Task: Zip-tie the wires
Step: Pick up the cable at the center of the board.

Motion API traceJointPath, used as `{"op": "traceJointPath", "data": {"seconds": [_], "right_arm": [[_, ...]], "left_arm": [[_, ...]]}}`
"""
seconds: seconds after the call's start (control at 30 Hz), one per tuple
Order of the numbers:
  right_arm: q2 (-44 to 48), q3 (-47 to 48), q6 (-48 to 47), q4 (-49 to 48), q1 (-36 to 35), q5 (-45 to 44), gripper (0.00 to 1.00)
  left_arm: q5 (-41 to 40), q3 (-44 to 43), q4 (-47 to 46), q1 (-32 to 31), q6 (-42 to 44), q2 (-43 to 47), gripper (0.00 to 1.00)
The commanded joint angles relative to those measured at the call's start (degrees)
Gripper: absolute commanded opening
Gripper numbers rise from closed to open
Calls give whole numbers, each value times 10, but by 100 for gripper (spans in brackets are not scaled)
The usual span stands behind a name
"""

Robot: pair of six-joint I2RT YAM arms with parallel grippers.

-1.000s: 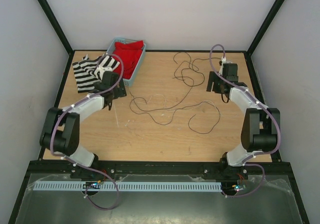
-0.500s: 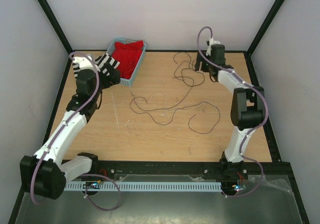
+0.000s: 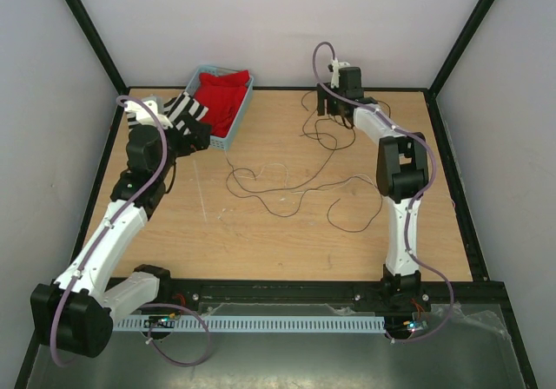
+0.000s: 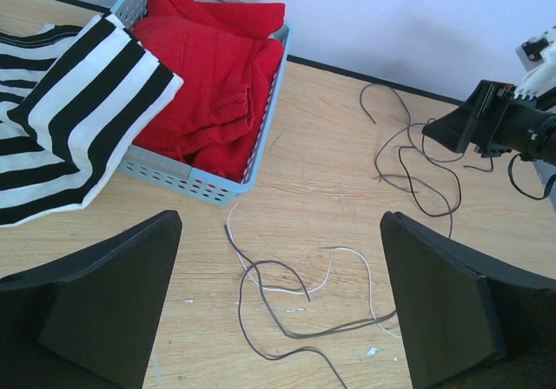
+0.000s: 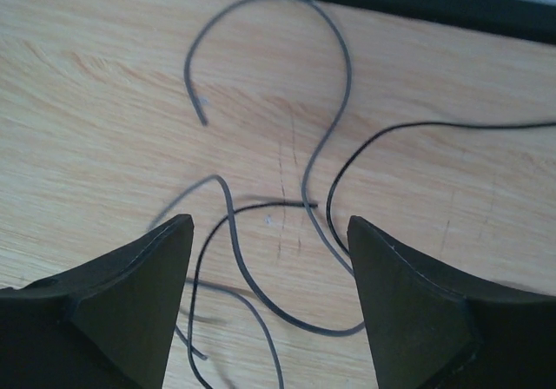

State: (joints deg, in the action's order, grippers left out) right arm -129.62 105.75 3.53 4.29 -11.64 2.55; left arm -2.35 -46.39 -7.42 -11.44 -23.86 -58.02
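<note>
Left end effector [image 4: 280, 226], wide open and empty, hovered with the wires [image 5: 306, 202] sprawled ahead on the bench [image 3: 261, 241]. Right end effector [image 5: 269, 228], open and empty, hung directly above their loops. Closing there risked missing the thin strands or dragging the tangle.

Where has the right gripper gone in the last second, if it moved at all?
Yes. The right gripper moved toward the far edge of the table and sideways toward the blue basket, and now hangs over the wires.
</note>
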Motion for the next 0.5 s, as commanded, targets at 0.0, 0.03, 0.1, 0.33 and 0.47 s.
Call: {"op": "traceJointPath", "data": {"seconds": [0.0,0.03,0.1,0.33,0.47], "right_arm": [[4,-5,-21,31,1,-3,79],[4,-9,-24,31,1,-2,76],[5,-10,-30,36,1,0,58],[95,-26,-37,41,-5,-36,0],[178,-45,-85,36,-41,-139,0]], "left_arm": [[12,5,-18,5,-6,6,99],[13,5,-18,6,-8,4,99],[17,4,-18,7,-11,1,99],[32,-1,-21,6,-16,-7,99],[67,-14,-29,7,-12,-25,99]]}}
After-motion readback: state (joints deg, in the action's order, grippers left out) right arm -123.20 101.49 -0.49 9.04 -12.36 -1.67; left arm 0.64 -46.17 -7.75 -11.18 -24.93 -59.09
